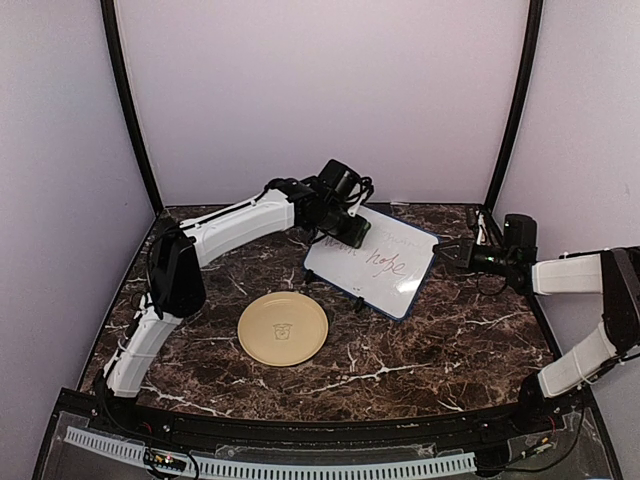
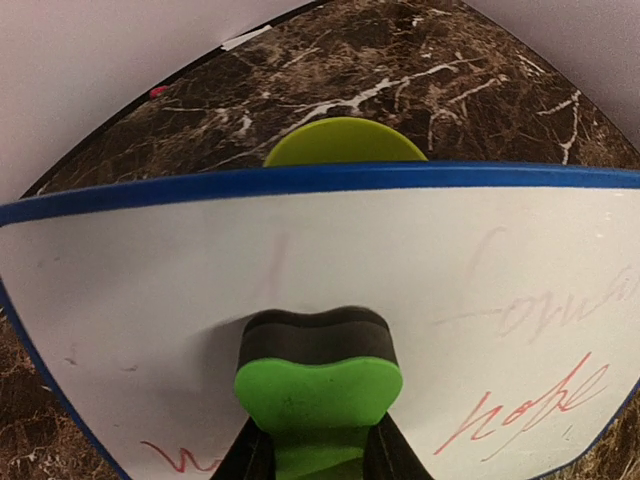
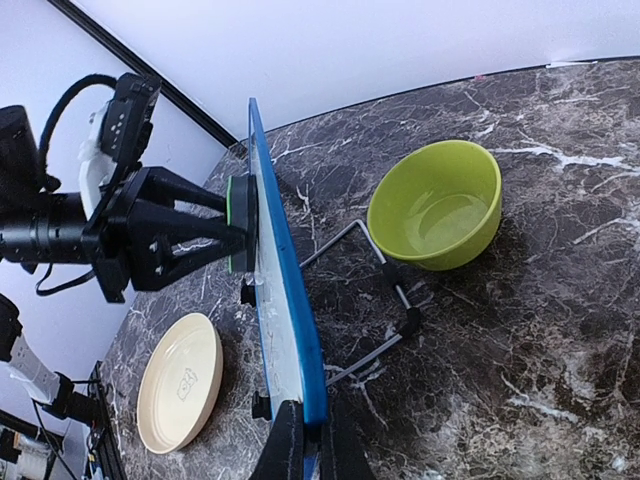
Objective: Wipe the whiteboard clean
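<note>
Pressing the eraser, clamped in my left gripper, on the board, which my right gripper pinches; part looks wiped faint, red words are left.

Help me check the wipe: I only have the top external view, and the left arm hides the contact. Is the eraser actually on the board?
Observer: Yes. The left wrist view shows the green eraser, held in the left gripper, with its dark pad pressed against the whiteboard.
Operator: Is the right gripper holding the board?
Observer: Yes. The right gripper is clamped on its blue frame edge.
Operator: Anything behind it?
Observer: A green bowl stands on the table behind the whiteboard.
</note>
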`<state>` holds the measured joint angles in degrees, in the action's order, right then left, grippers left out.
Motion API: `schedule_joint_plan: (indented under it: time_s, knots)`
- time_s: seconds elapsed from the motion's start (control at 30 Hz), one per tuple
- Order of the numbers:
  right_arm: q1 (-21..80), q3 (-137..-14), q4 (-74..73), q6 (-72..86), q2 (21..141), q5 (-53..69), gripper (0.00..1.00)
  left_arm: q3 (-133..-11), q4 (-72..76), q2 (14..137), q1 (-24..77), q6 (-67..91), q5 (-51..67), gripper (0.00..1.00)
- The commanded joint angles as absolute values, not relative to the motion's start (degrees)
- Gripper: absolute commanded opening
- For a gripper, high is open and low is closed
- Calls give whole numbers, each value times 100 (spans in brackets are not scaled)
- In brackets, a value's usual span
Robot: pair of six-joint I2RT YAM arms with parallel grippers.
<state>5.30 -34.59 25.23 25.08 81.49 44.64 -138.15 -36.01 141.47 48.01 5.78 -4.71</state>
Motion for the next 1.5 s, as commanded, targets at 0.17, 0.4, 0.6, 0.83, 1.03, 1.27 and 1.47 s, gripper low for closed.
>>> schedule_joint_plan:
  time_s: [0.17, 0.4, 0.6, 0.83, 1.03, 1.27, 1.47]
  knots:
    - [720, -3358, 2438, 2091, 7920, 4588, 0, -13767, -3858, 14068, 4236, 760, -732, 3]
    - [754, -3365, 2370, 2115, 7857, 4801, 0, -13635, -3646, 13794, 4184, 728, -858, 2]
    - [815, -3417, 2399, 2136, 7987, 5003, 0, -13607, -3417, 13777, 4183, 572, -239, 2]
    - [877, -3482, 2313, 2079, 8094, 5117, 0, -13479, -3498, 13742, 4503, 199, -264, 2]
    - [919, -3429, 2208, 2051, 8008, 5119, 0, -12219, -2793, 12827, 4529, 324, -547, 1]
    - [918, -3534, 1998, 2294, 8013, 4460, 35, -11606, -2502, 12235, 4499, 498, -688, 1]
    - [923, -3042, 3012, 3178, 7706, 4239, 51, -11409, -2395, 12112, 4464, 540, -814, 1]
